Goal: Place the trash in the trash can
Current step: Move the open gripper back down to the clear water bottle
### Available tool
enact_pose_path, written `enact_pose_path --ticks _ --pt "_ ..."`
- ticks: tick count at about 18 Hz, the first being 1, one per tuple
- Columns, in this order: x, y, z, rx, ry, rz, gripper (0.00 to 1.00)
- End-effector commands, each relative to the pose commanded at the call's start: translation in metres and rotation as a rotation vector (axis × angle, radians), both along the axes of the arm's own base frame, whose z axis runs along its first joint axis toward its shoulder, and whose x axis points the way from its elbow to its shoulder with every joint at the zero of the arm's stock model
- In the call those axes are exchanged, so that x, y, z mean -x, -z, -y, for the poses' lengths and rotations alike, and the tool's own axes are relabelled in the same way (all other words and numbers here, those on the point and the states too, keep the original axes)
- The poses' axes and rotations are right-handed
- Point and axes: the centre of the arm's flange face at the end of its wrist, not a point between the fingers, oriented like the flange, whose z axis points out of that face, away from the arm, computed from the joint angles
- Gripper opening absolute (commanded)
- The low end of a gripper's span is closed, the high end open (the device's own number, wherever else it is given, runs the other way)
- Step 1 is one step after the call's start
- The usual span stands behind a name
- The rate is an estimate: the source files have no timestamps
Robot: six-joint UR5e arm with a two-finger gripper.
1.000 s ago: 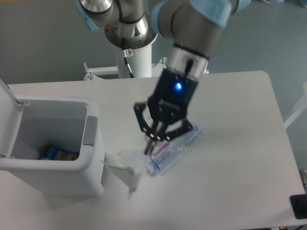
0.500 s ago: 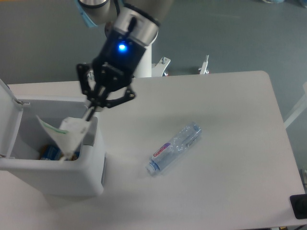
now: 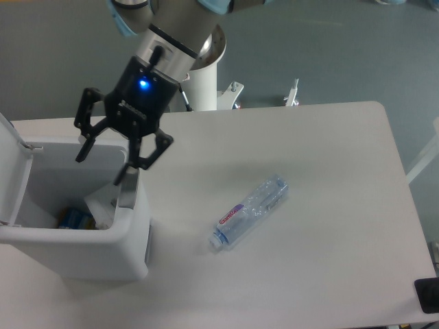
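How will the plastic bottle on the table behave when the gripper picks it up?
The bottle looks empty and dented, so it is probably light and may flex under the fingers. Lying on its rounded side, it could roll if nudged. The clear plastic might be slippery.

End effector (image 3: 101, 166) spread above trash can (image 3: 130, 240); bottle (image 3: 248, 210) on table (image 3: 329, 171).

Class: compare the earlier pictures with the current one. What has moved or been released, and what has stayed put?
The tool carried the wrapper from beside the bottle leftward over the bin, then opened and dropped it inside. The bottle and bin stayed in place.
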Motion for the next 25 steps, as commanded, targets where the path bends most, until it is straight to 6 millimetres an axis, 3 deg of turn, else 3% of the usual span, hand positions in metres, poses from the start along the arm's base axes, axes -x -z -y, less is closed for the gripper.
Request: enact_pose_path --ticks 4,7,11,15,18,20,25 --pt "0.046 0.012 0.006 0.021 0.022 -0.151 1.0" --pt "0.056 0.035 0.005 0.059 0.048 -0.184 1.0" --pt "0.093 0.118 0.034 0.266 0.015 -0.224 1.0" --pt "0.097 0.169 0.039 0.412 0.045 -0.251 1.0" --pt "0.097 0.203 0.023 0.505 0.068 -0.255 1.0" --pt "0.084 0.225 0.01 0.594 0.098 -0.288 1.0" --pt "0.066 0.253 -0.006 0.693 0.145 -0.303 1.0"
